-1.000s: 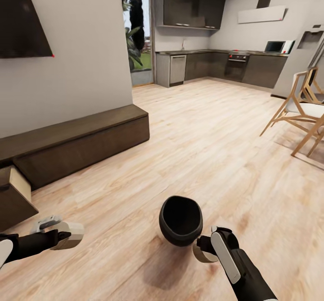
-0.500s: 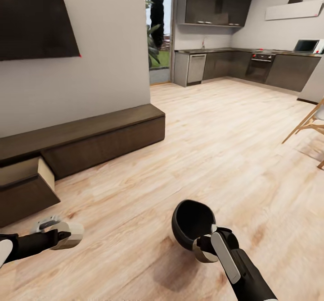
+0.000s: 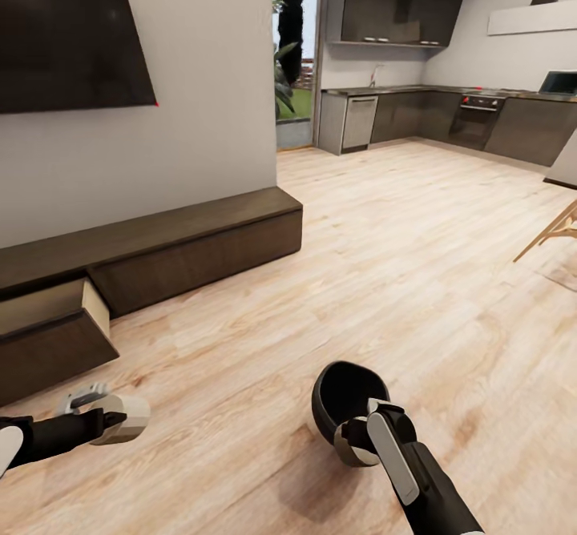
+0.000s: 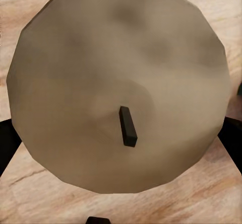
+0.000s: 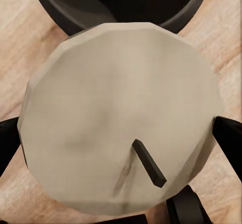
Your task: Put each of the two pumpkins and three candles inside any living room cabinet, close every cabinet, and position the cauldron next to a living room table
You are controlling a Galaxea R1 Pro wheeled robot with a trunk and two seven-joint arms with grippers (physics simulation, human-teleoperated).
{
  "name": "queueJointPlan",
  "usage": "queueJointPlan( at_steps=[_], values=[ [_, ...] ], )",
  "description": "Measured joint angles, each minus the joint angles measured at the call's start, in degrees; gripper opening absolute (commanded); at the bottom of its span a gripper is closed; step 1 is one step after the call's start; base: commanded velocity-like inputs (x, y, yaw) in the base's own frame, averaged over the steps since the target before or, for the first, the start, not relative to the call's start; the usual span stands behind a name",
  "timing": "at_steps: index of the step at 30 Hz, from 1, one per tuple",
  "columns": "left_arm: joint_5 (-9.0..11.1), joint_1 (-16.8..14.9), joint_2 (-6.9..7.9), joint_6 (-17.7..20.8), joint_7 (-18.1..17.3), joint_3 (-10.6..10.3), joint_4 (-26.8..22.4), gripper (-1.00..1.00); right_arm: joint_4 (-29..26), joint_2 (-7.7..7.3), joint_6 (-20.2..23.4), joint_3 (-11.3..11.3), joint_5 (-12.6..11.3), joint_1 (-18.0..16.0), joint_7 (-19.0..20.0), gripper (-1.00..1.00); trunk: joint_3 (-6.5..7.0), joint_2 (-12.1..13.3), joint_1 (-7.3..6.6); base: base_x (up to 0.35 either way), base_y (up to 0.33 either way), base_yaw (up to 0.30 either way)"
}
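My left gripper (image 3: pixel 120 421) is shut on a cream-white candle (image 3: pixel 131 420). In the left wrist view that candle (image 4: pixel 121 88) shows its flat top and dark wick between the dark fingers (image 4: pixel 6 142). My right gripper (image 3: pixel 353 444) is shut on a second candle (image 3: pixel 357 448), whose wicked top (image 5: pixel 118 118) is seen in the right wrist view. The black cauldron (image 3: pixel 343 397) lies just beyond it, mouth tilted towards me, its rim (image 5: pixel 60 17) close behind the candle. The dark-brown cabinet (image 3: pixel 184 251) runs along the left wall, with one drawer (image 3: pixel 48 335) pulled open at its left end. No pumpkin is in view.
A dark screen (image 3: pixel 72 34) hangs on the wall above the cabinet. Pale wood floor (image 3: pixel 401 279) stretches to the grey kitchen units (image 3: pixel 449 118) at the back. A wooden chair leg (image 3: pixel 553 235) pokes in at the right edge.
The whole picture has shifted right, so the camera has turned left and more of the open drawer shows. The cauldron now sits closer to my right gripper. My left arm keeps its pose; my right arm has shifted a little to the left.
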Motion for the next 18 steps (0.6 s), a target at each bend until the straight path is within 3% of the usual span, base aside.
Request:
queueJointPlan(
  at_steps=[3, 18],
  values=[
    [0.1, 0.0, 0.00, 0.0, 0.0, 0.0, 0.0, -1.00, 0.0, 0.09, 0.0, 0.0, 0.1, 0.0, -0.1, -1.00, 0.54, 1.2, -0.66, 0.000, 0.000, 0.166],
    [-0.3, 0.0, 0.03, -0.1, -0.1, 0.3, 0.3, -1.00, 0.0, 0.20, 0.2, 0.1, 0.4, 0.0, -0.2, -1.00, 0.54, 1.2, -0.65, -0.026, 0.029, 0.273]
  ],
)
